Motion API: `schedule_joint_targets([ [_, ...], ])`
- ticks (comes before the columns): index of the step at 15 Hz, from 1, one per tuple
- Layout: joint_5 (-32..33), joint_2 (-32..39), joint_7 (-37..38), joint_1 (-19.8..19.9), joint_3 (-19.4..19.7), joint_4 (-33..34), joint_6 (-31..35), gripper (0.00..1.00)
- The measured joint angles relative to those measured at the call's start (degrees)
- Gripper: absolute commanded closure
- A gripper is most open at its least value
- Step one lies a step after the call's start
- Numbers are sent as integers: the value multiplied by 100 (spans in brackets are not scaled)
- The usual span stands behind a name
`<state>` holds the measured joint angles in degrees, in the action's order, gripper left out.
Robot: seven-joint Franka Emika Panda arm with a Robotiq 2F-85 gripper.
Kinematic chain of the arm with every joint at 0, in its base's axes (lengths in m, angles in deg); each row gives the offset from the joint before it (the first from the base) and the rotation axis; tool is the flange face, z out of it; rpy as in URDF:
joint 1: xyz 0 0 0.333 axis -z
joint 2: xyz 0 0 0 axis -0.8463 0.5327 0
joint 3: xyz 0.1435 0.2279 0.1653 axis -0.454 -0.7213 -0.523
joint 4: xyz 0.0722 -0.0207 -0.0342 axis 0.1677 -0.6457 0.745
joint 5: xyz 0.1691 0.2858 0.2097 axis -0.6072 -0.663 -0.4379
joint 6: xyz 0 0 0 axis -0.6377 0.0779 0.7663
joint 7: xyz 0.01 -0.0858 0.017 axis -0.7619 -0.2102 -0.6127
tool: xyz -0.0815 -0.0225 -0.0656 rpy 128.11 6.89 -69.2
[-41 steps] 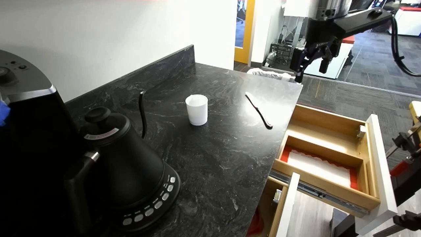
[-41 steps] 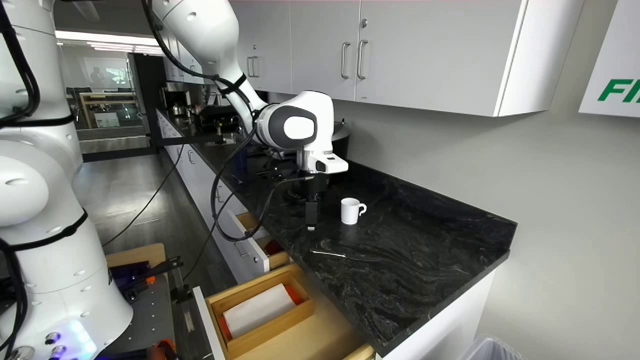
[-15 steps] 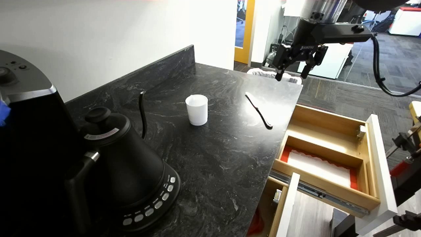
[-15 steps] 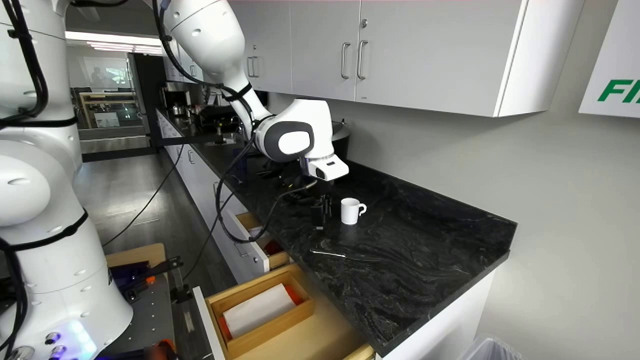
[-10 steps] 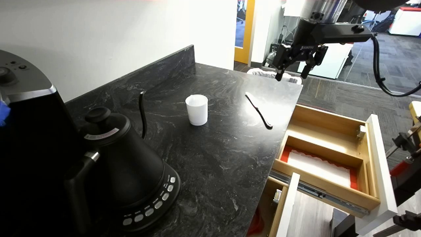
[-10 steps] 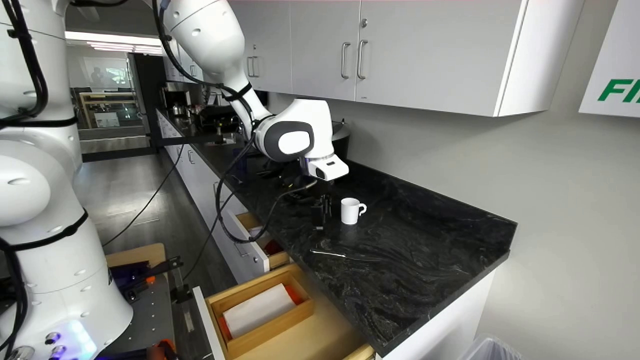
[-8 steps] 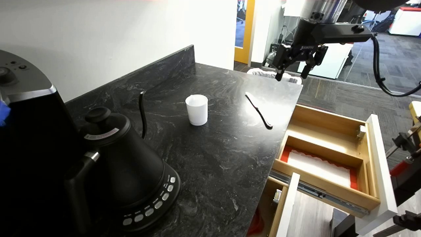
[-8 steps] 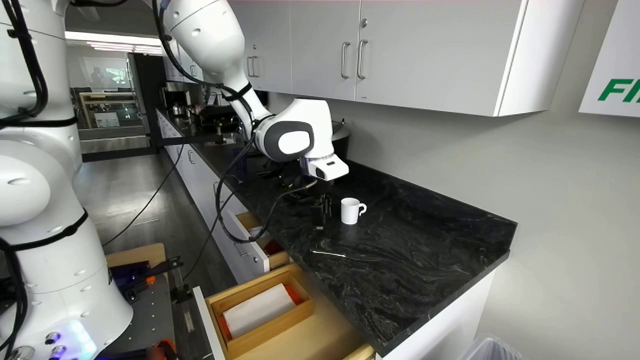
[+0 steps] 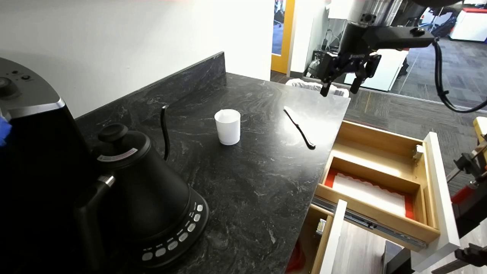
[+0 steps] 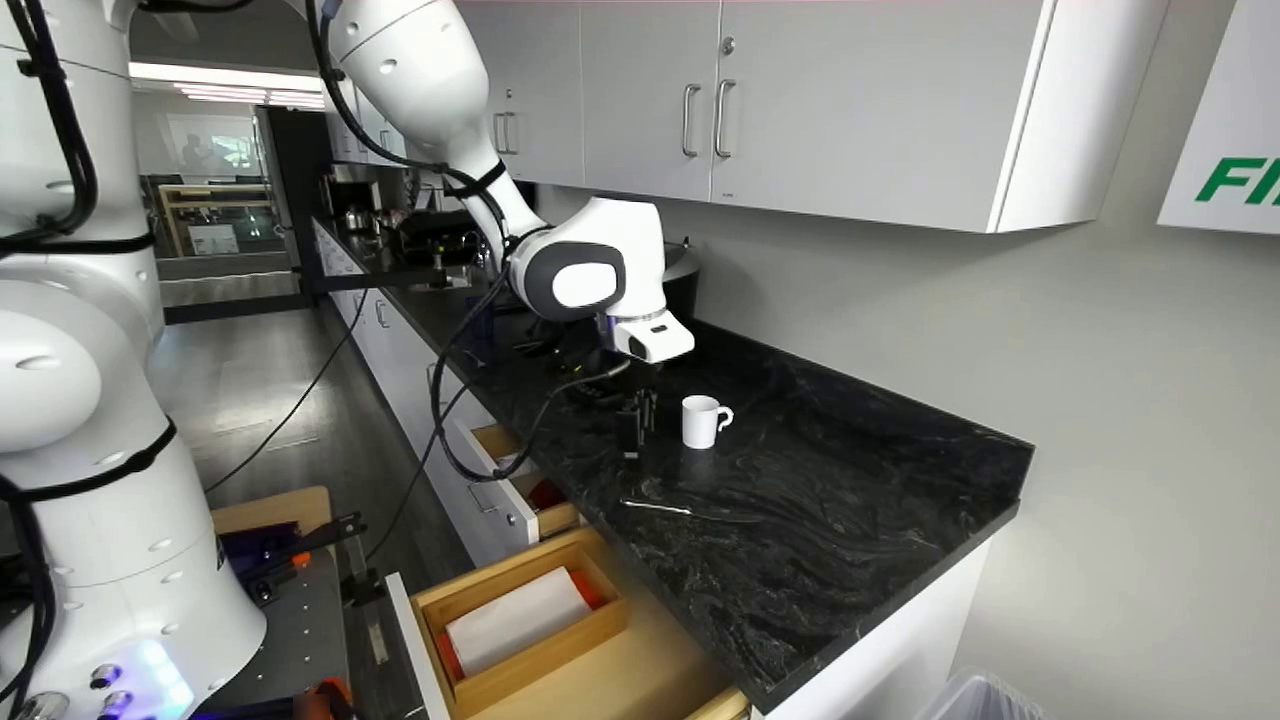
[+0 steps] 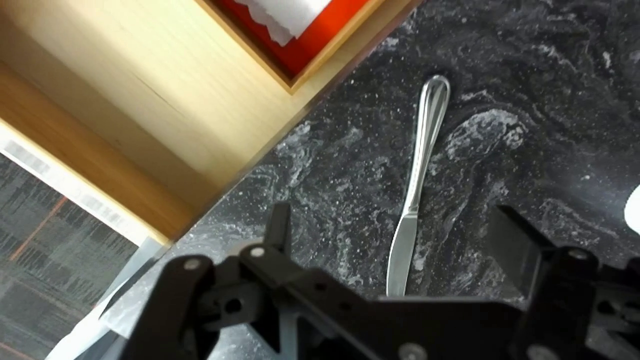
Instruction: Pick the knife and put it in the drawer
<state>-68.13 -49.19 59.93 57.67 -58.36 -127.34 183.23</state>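
Observation:
The knife (image 9: 299,128) lies flat on the dark countertop near its edge, dark in this exterior view. It shows as a thin light line in an exterior view (image 10: 690,512) and as silver metal in the wrist view (image 11: 425,145). The light-wood drawer (image 9: 380,135) stands pulled out below the counter edge; it also shows in an exterior view (image 10: 545,660) and the wrist view (image 11: 150,100). A divided part holds white and red contents. My gripper (image 9: 339,90) is open and empty above the counter. In the wrist view the fingers (image 11: 391,215) stand either side of the blade; the gripper's body hides the blade tip.
A white cup (image 9: 228,127) stands upright beside the knife, also in an exterior view (image 10: 700,422). A black kettle (image 9: 140,190) stands farther along the counter. Another drawer (image 9: 335,236) is partly open beside the wooden one. White cabinets (image 10: 850,110) hang above the counter.
Since the oldest frames my gripper has turned. In the last half second it has shifted only slightly. The knife, cup and drawer have not moved.

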Motion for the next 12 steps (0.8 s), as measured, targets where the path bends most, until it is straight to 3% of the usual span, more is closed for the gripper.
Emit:
schedule_joint_targets([
  [7, 341, -1293, 467, -277, -186, 268, -1346, 0],
  [10, 108, -1464, 463, -260, -237, 18, -1421, 0],
  [12, -19, -1170, 450, -200, -230, -25, -1202, 0],
])
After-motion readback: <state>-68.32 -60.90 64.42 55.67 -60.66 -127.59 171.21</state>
